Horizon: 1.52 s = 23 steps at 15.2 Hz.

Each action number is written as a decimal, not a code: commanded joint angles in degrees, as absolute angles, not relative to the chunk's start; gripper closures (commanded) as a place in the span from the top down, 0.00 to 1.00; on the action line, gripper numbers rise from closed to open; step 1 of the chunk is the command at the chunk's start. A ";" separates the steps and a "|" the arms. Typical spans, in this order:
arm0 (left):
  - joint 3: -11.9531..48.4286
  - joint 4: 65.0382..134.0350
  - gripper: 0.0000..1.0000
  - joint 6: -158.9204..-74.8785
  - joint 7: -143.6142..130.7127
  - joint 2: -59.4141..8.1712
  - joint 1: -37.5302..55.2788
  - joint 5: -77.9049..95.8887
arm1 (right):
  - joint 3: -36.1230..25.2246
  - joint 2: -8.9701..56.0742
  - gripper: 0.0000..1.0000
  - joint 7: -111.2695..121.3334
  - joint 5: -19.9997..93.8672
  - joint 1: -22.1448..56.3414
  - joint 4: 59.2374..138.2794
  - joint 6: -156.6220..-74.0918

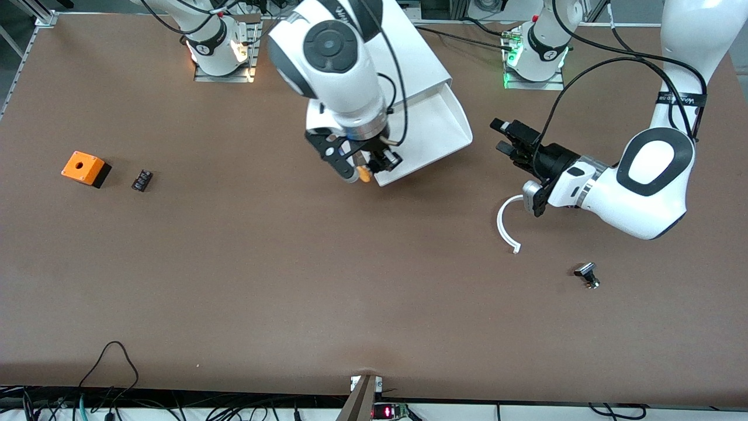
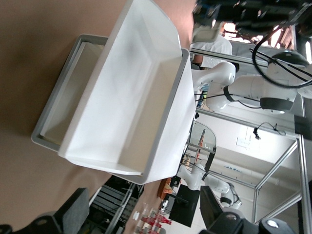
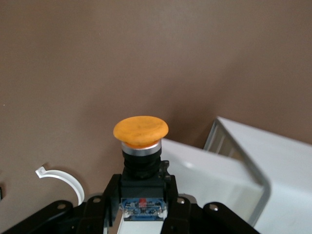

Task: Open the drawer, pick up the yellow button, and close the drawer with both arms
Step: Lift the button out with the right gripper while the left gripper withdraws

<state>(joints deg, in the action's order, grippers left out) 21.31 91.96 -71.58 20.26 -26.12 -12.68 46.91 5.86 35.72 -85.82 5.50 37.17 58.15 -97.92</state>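
Spanning the scene, brown table [image 1: 234, 280], cables along edge [image 1: 111, 374]

Only faint white lettering on the black strap [image 1: 681, 99] around the left arm's cable, too small to read, and a red lit readout on a small device [image 1: 388, 411] at the table's near edge, digits unreadable.

Your brown table [image 1: 234, 280] carries: white cabinet [image 1: 418, 64] at 12 o'clock, orange cube [image 1: 82, 167] plus black block [image 1: 142, 180] at 9, white curved strip [image 1: 504, 225] and small black-silver part [image 1: 587, 275] at 4.
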 commanded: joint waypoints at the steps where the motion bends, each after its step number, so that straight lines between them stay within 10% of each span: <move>1: 22.06 86.23 1.00 -69.79 11.01 -25.93 -11.17 43.17 | 6.15 34.02 0.00 -73.70 7.11 32.27 58.36 -93.62; 14: 22.06 67.16 1.00 -70.75 -19.67 -23.55 5.26 6.37 | -7.90 32.08 0.00 -24.90 6.24 22.32 68.02 -88.41; 23: 20.91 60.29 1.00 -71.19 -19.51 -26.99 4.22 1.32 | -20.20 25.75 0.00 1.29 7.03 22.24 92.97 -109.75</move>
<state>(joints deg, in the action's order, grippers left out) 20.39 62.93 -71.89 -18.75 -25.46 3.93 2.55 -18.12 30.05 -4.35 6.17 21.66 84.05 -104.33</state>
